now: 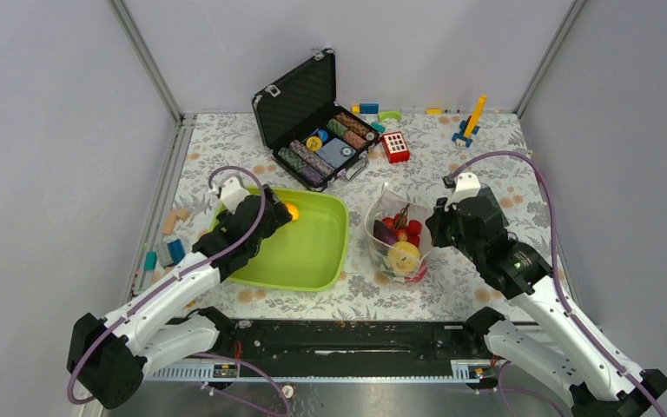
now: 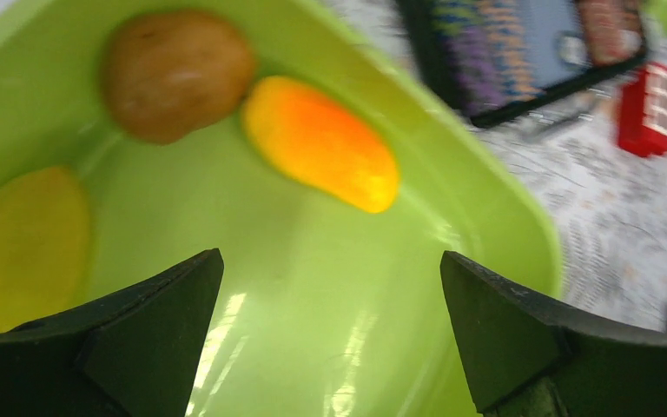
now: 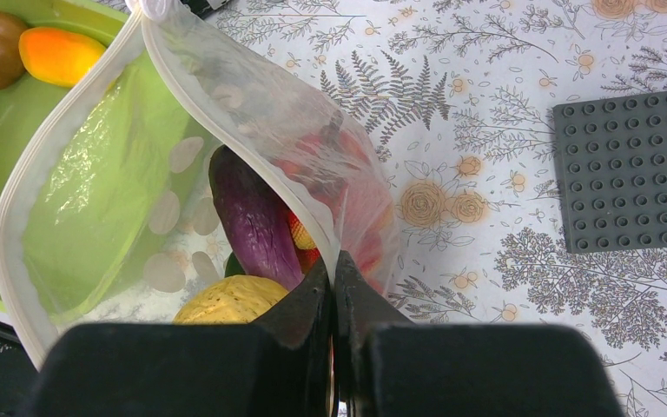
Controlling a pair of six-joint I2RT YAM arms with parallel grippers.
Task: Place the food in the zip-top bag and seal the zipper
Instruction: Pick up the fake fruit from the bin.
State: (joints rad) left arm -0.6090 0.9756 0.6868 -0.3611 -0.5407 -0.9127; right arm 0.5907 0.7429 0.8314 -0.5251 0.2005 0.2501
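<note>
The zip-top bag stands open on the table right of the green tray. Inside it lie a purple eggplant, a yellow fruit and red berries. My right gripper is shut on the bag's mouth edge, pinching the pale zipper and holding the mouth up. My left gripper hangs open over the tray's back left corner with nothing between its fingers. In front of it in the tray lie an orange-yellow fruit, a brown round fruit and a yellow fruit.
An open black case of poker chips stands behind the tray, with a red block beside it. Building blocks lie along the back wall and left of the tray. A grey studded baseplate lies right of the bag.
</note>
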